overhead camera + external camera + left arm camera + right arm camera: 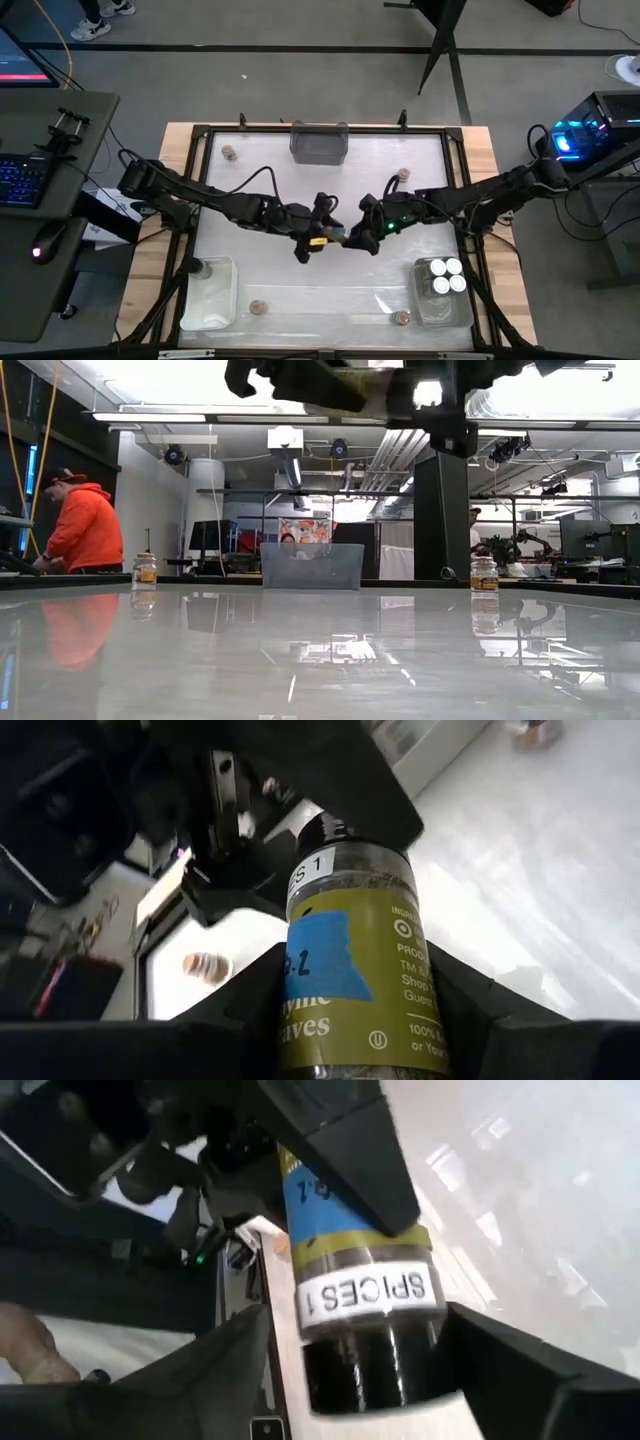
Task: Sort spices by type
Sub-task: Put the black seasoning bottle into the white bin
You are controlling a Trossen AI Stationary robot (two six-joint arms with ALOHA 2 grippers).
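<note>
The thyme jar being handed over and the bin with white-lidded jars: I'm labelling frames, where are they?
thyme jar (350,960), left wrist view, on its olive label.
bin with white-lidded jars (422,303), high view, on its left wall.

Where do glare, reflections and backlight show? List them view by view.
High view: pale sheen streaks the table. Low view: the table mirrors the room, and the arms overhead are silhouetted against ceiling lights. Left wrist view: the table washes out white behind the thyme jar. Right wrist view: bright streaks on the table.
</note>
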